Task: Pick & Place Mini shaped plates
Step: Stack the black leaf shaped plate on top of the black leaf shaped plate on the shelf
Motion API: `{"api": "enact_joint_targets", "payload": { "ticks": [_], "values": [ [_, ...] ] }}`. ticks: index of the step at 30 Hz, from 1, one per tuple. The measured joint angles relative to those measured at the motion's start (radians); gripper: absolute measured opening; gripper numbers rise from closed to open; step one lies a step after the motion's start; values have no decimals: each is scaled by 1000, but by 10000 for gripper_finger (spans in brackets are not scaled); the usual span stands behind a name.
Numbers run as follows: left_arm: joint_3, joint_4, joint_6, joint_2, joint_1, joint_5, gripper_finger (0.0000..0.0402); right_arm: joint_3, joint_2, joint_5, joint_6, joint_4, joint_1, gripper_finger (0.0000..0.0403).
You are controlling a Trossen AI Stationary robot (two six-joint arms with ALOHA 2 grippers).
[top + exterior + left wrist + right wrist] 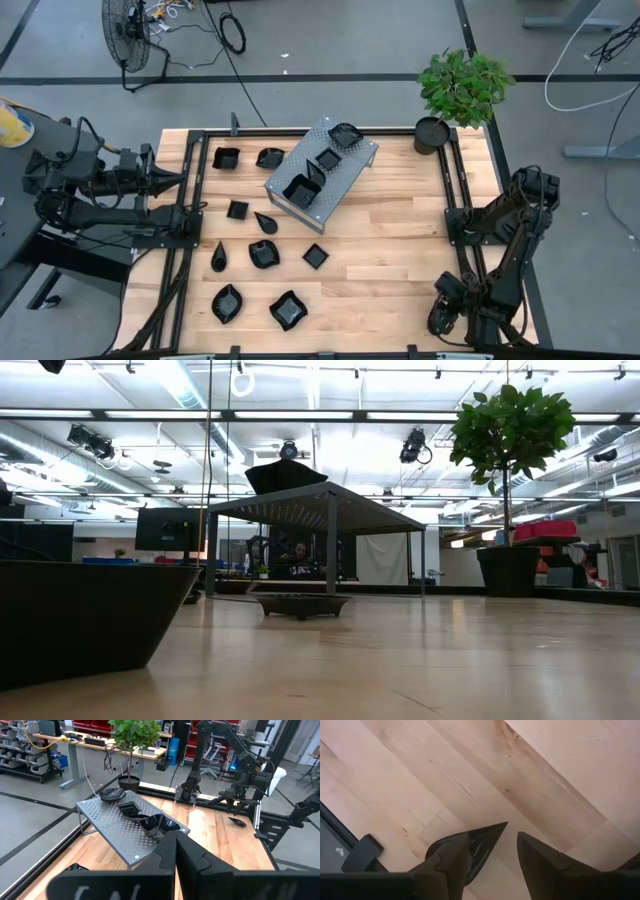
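4 plates (318, 172) sit on the grey box (345, 176), approx 9 more loose on desk (400, 260). Left jaws (175, 851) clenched, empty; right jaws (510, 851) released, parked at desk corner.

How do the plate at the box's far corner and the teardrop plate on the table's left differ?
The corner plate sits raised on the grey box, overhanging its edge; the teardrop plate lies flat on the table. The corner plate looks broad and bowl-like, while the teardrop plate is narrow and tapers to a point. Both are small and glossy black, and neither gripper touches them.
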Motion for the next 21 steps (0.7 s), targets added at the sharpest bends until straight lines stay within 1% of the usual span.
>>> {"api": "enact_joint_targets", "payload": {
  "ticks": [3,9,11,14,17,21],
  "values": [
    [0,0,0,0,0,0,5,-26,-1,0,-4,28,0,171],
    [0,0,0,0,0,0,5,-27,1,-4,-13,28,-1,171],
    [0,0,0,0,0,0,5,-22,-3,-19,-47,25,-13,171],
    [0,0,0,0,0,0,5,2,-12,-80,-130,-2,-36,171],
    [0,0,0,0,0,0,5,21,-27,-129,-151,1,-50,171],
    [0,0,0,0,0,0,5,94,-34,-90,-224,3,-74,171]
  ]
}}
